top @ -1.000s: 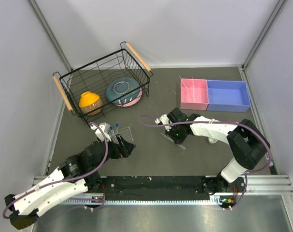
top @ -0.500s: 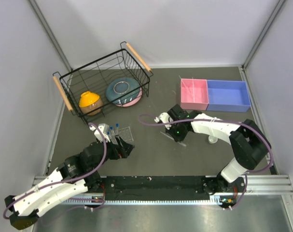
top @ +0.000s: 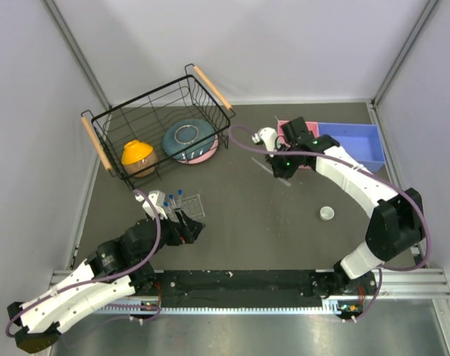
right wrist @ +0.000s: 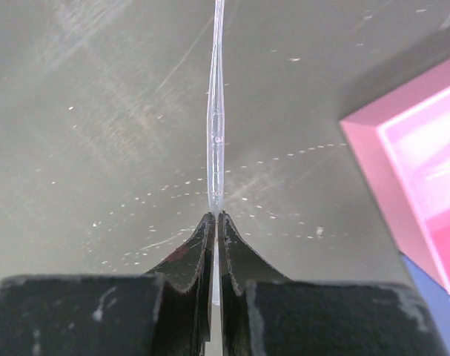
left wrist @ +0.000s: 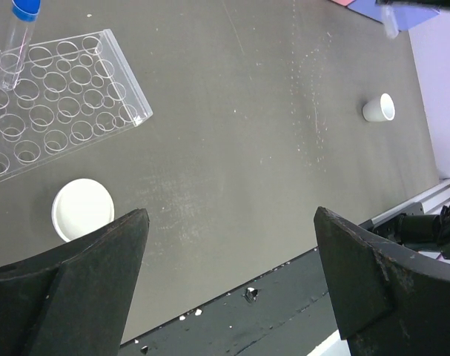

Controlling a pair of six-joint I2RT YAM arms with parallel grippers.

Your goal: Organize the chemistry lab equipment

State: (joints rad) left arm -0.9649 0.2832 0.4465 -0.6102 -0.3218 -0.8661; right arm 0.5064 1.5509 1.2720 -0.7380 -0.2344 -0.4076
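Observation:
My right gripper (top: 283, 167) (right wrist: 216, 216) is shut on a thin clear rod (right wrist: 216, 126), held above the table just left of the pink bin (right wrist: 425, 170). The rod sticks straight out past the fingertips. A clear flat tube rack (top: 189, 204) (left wrist: 54, 104) lies near the left, with blue-capped tubes (top: 178, 195) (left wrist: 21, 30) standing in it. My left gripper (top: 190, 231) (left wrist: 230, 215) hovers open just in front of the rack, holding nothing. One white cup (left wrist: 82, 209) sits beside the rack, close to the left finger. A second white cup (top: 327, 213) (left wrist: 379, 109) stands alone on the right.
A black wire basket (top: 136, 119) at the back left holds an orange bowl (top: 138, 154) and a teal-pink bowl (top: 189, 139). A blue bin (top: 354, 144) adjoins the pink one at the back right. Grey walls enclose the table.
My right arm has lifted the rod from the table's middle and carried it back and right to beside the pink bin, uncovering the right white cup. The left arm barely moved.

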